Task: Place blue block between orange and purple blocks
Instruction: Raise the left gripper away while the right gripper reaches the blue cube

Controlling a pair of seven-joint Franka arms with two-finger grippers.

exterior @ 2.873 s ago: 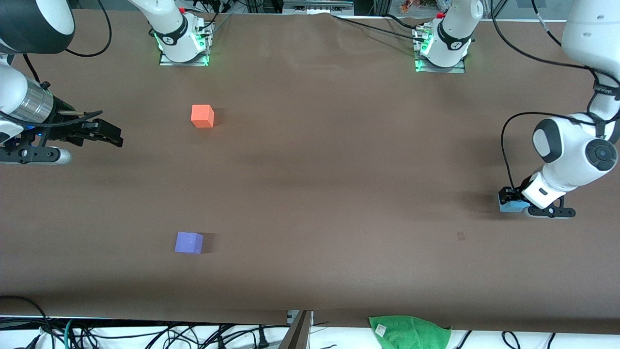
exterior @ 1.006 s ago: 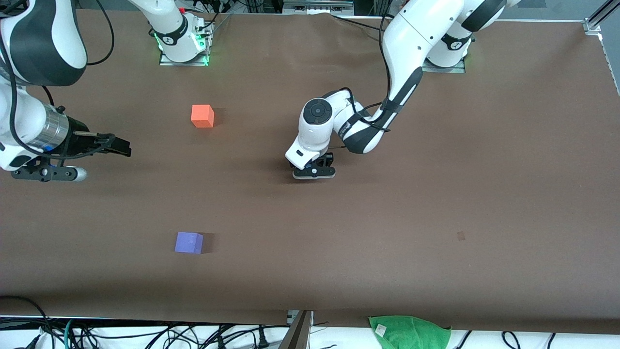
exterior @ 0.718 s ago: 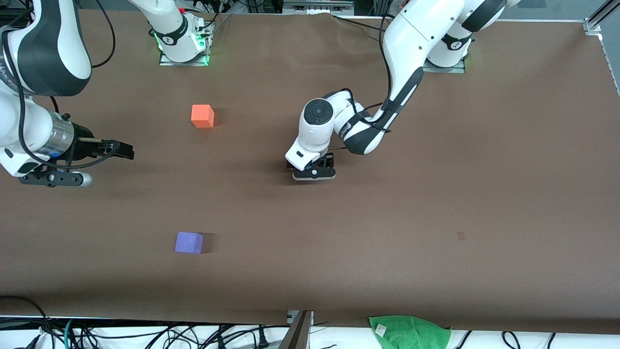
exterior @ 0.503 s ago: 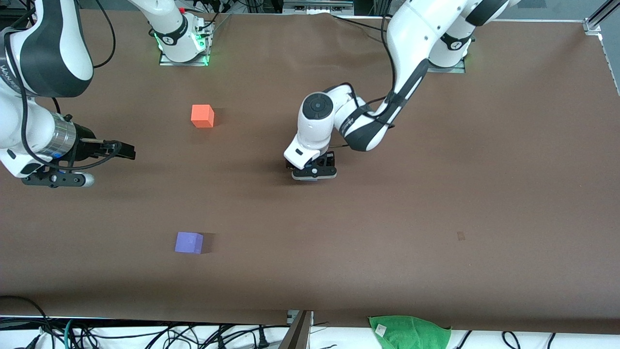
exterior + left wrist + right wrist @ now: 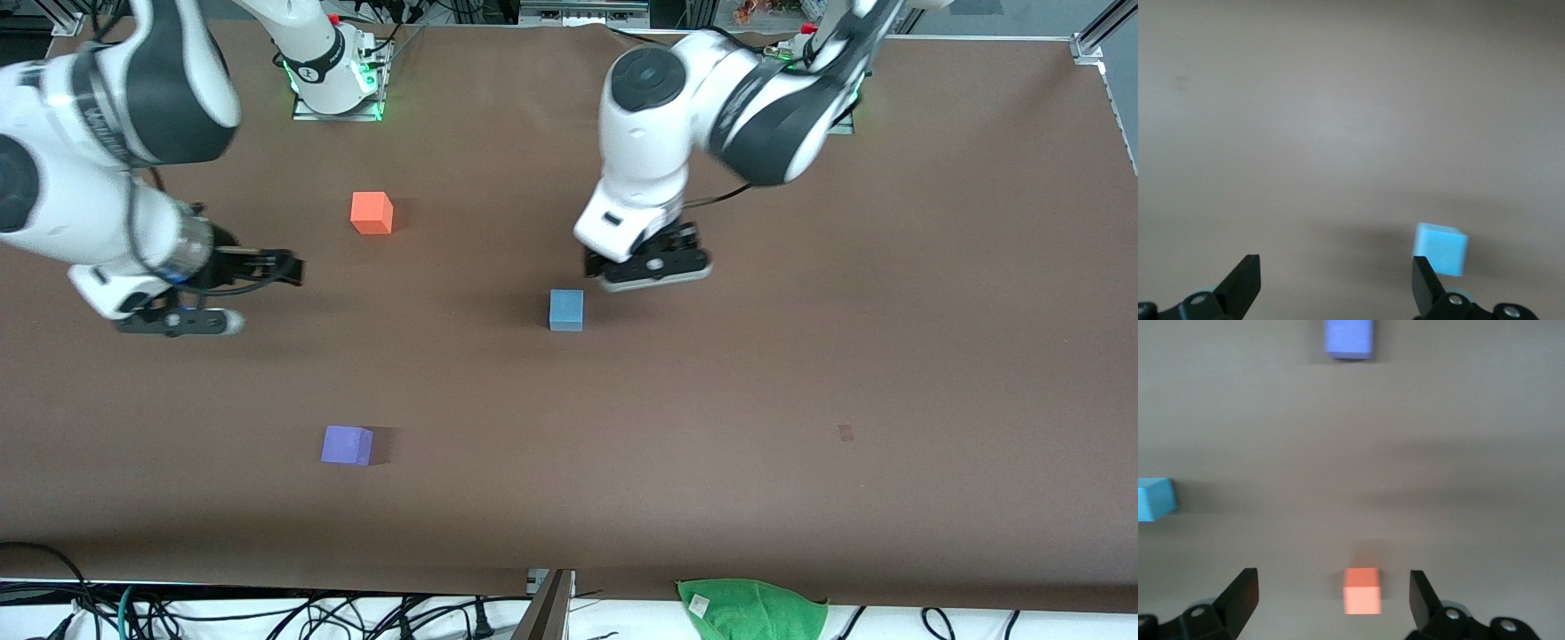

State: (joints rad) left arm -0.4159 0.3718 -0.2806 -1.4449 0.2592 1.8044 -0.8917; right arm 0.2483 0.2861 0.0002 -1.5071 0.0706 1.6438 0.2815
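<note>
Front view shows the blue block (image 5: 566, 309) resting alone on the brown bench (image 5: 800, 356), just left of the frame's centre. The left tool (image 5: 647, 263) hangs just above and to the right of it in the frame, fingers spread wide and empty. The orange block (image 5: 372, 212) sits in the upper left of the frame and the purple block (image 5: 347, 444) in the lower left, well apart. The right tool (image 5: 267, 268) hovers at the left of the frame, below the orange block, also spread open and holding nothing.
</note>
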